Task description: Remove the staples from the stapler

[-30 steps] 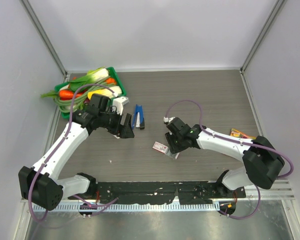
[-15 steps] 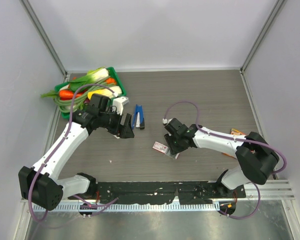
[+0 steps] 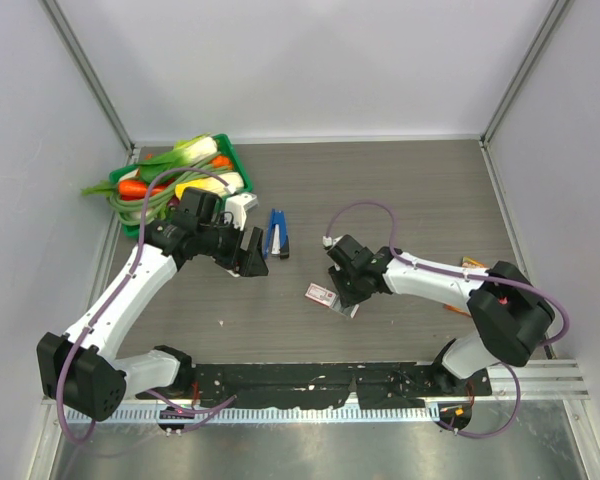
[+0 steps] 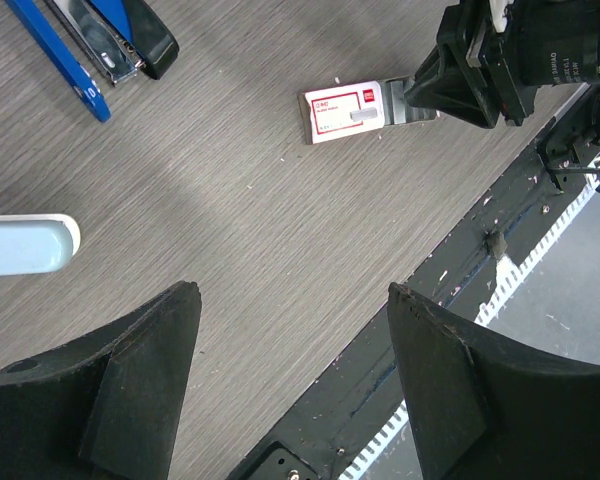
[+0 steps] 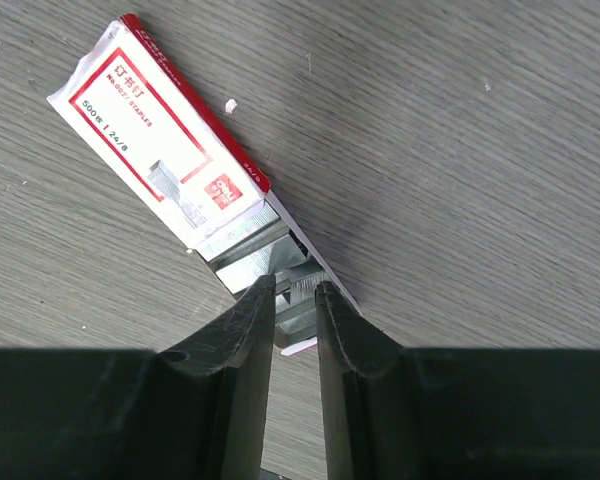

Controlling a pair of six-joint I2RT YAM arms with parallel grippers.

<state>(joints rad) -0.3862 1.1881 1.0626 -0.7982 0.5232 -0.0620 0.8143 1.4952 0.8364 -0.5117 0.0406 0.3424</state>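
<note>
Grey wood-grain tabletop between white walls held everything in play. The stapler [image 3: 277, 234] lay flat on it toward the back left, its two arms splayed open and the silvery rail facing up in the left wrist view [image 4: 108, 52], with neither gripper touching it. The left gripper [image 4: 290, 295] hung just beside it over bare wood, its fingers spread wide and holding nothing. Well apart, near the middle of the table, the right gripper [image 5: 293, 292] was down at the open end of the pink-and-white staple box [image 5: 155, 140]. Its fingers were drawn narrow on what looked like a staple strip [image 5: 298, 283] sticking out of the box tray, though the fingers hid most of it. Judging from that, the staples were probably already out of the stapler and being put with the box, so most of the job looked done. The rail was too small in either view to show whether any staples remained in it. What seemed left was letting go of the strip and perhaps closing the stapler.
</note>
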